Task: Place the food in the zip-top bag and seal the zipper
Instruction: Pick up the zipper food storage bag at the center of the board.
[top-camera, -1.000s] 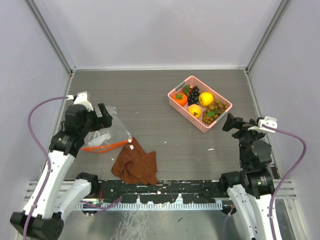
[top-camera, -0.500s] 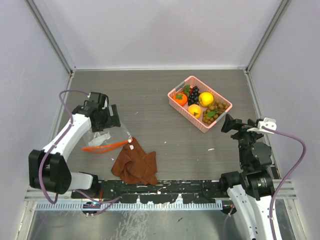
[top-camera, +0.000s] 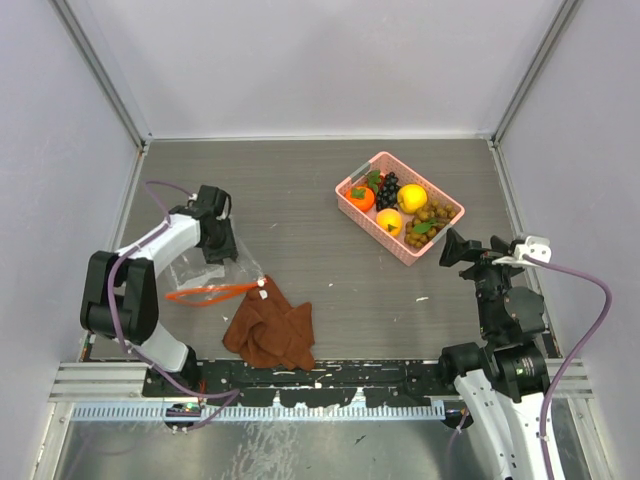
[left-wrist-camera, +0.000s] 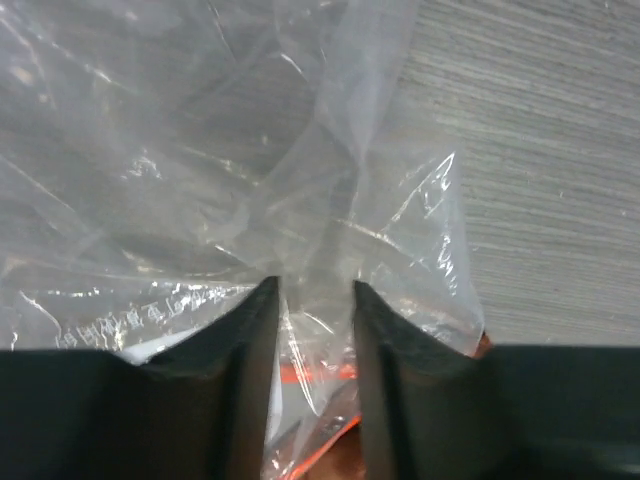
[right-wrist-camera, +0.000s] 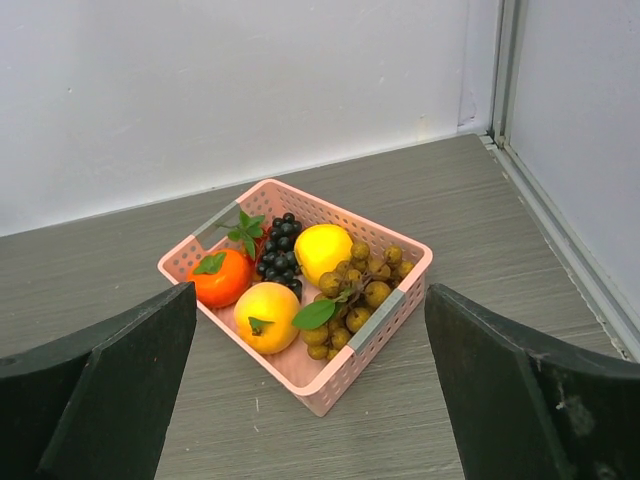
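Note:
The clear zip-top bag (top-camera: 200, 272) lies flat at the left of the table, its orange-red zipper (top-camera: 205, 293) along the near edge. My left gripper (top-camera: 222, 248) points down onto the bag's middle. In the left wrist view its jaws (left-wrist-camera: 314, 285) stand narrowed with a gap, and a fold of the bag (left-wrist-camera: 300, 150) rises between them with the zipper (left-wrist-camera: 320, 372) below. The food (right-wrist-camera: 290, 280) fills a pink basket (top-camera: 399, 246): an orange fruit (right-wrist-camera: 222, 277), two yellow ones, dark and brownish-green grapes. My right gripper (top-camera: 447, 247) is wide open, near the basket's right corner.
A rust-brown cloth (top-camera: 270, 328) lies crumpled just right of the zipper's end, near the front rail. The pink basket (right-wrist-camera: 385, 316) stands at the back right. Grey walls with metal rails close in the table on the left, the right and the back.
My left arm has swung forward and down from above the bag onto its middle, and its jaws have narrowed around a fold of film. The right arm has barely moved.

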